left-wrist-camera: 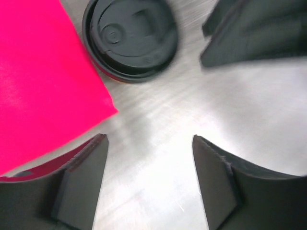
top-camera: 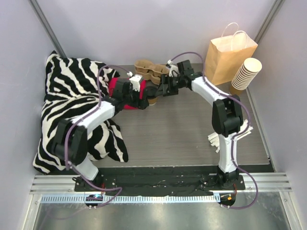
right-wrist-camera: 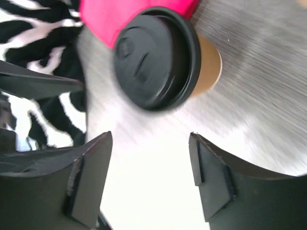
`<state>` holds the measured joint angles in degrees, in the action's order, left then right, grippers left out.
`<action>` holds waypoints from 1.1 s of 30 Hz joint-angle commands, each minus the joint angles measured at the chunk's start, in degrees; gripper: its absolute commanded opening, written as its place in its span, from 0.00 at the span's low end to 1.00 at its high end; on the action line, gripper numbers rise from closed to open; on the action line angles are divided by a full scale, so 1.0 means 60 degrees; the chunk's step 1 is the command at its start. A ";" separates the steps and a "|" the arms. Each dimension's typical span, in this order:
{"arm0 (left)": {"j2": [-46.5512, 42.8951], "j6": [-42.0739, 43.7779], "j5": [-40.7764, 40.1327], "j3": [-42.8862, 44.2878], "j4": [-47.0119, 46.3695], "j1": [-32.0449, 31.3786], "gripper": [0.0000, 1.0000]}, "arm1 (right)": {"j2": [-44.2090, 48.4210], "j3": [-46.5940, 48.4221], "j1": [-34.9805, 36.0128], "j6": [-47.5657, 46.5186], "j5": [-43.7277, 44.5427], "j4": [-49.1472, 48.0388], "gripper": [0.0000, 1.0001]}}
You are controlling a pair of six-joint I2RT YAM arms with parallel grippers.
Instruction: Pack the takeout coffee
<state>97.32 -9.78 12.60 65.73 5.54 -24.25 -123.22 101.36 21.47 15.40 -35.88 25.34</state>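
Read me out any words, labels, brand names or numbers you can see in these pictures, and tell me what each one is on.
No text can be read in any view.
takeout coffee: raised marks on its black lid, too blurred to read; its tan side shows no print.
paper bag: plain on the side that shows.
stack of cups: too small to tell.

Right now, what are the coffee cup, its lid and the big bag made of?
Cup: looks like paper, with a matte tan wall. Lid: probably plastic, black and smooth with moulded ridges. Bag: likely brown paper, with stiff flat sides and white handles.
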 commanded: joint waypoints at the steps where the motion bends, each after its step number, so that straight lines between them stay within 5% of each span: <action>1: -0.2169 0.0385 0.0829 0.0132 0.1169 0.0014 0.79 | 0.2486 0.0216 -0.0502 -0.1200 -0.0817 0.1162 0.75; 5: -0.3311 0.0824 0.1137 0.0718 0.3230 0.0028 0.99 | 0.4124 0.0056 -0.0882 -0.2374 -0.0614 0.2541 0.85; 11: -0.4206 0.1103 0.1414 0.1174 0.5096 0.0028 1.00 | 0.6265 -0.1594 -0.1776 -0.3079 0.0251 0.3320 0.94; 19: -0.5789 0.1307 0.2470 -0.0306 0.5139 0.0043 1.00 | 0.9459 -0.4705 -0.3737 -0.4498 0.1260 0.4882 0.97; 23: -0.5878 0.1513 0.2587 -0.0482 0.5185 0.0028 1.00 | 0.9609 -0.5131 -0.4325 -0.5260 0.2390 0.5794 0.97; 33: -0.6039 0.1074 0.2735 -0.0892 0.4892 0.0028 1.00 | 0.8672 -0.4121 -0.4678 -0.5833 0.2391 0.6792 0.94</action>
<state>62.57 -2.48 28.16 61.34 36.21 -24.23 -69.12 72.88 -6.39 -17.26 -22.02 64.27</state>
